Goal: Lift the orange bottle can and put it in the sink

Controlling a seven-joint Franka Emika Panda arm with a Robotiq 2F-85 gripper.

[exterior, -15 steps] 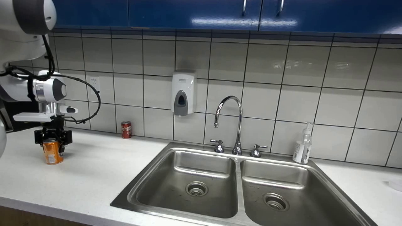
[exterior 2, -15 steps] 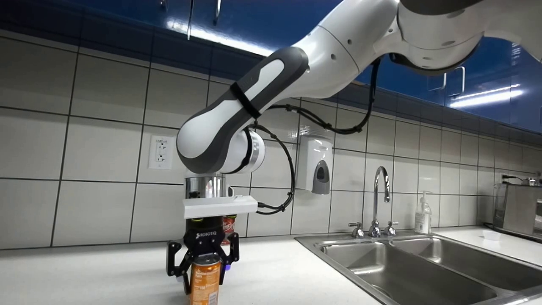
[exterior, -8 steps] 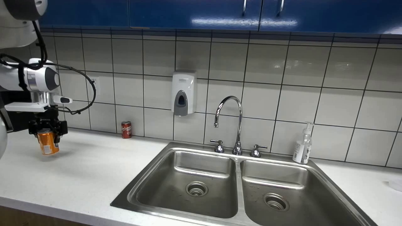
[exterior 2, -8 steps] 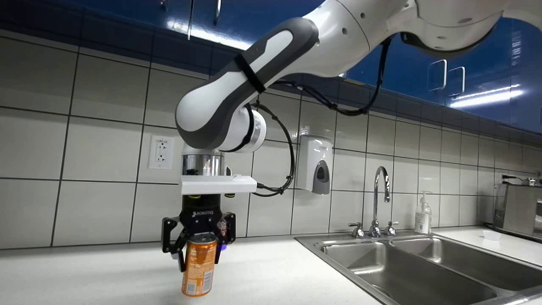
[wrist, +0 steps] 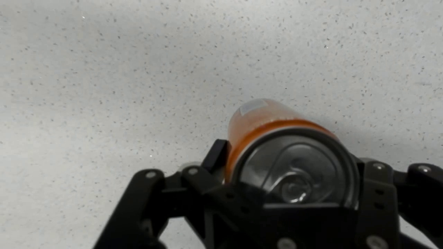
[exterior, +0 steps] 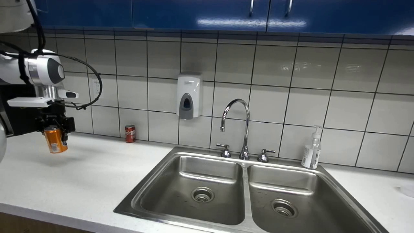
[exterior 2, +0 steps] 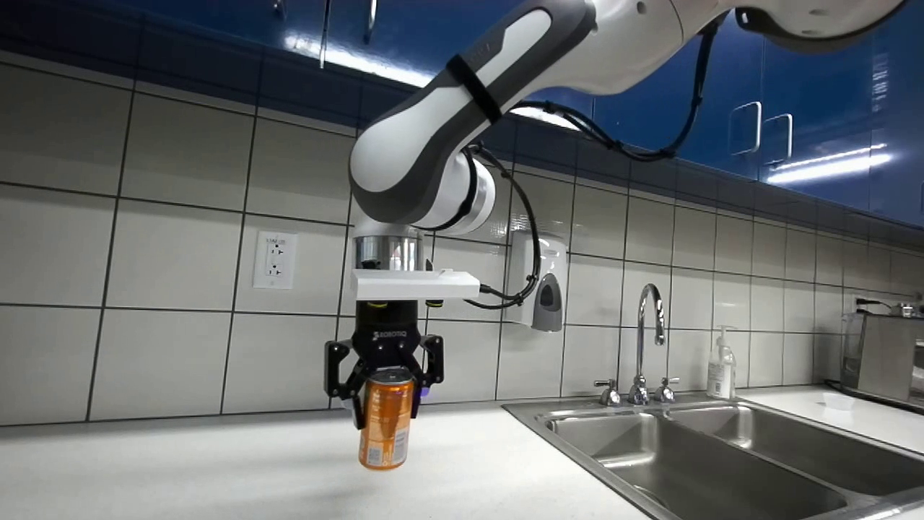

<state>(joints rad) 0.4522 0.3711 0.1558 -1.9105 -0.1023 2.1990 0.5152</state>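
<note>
Orange can (exterior 2: 385, 429) rides higher and closer to the sink (exterior: 247, 194) than half a second ago

It hangs above the white counter (exterior: 97, 176), grasped by the gripper (exterior 2: 388, 414), long axis near upright (a slight lean shows). In both exterior views the sink lies to its right, past more counter. Next likely comes a sideways carry, then lowering; a small red can (exterior: 130, 133) stands near the tiled wall (exterior: 165, 129), seemingly off that path.

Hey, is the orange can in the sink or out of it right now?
Out. Both exterior views show the orange can held in the jaws above the counter, to one side of the sink, not over it.
</note>
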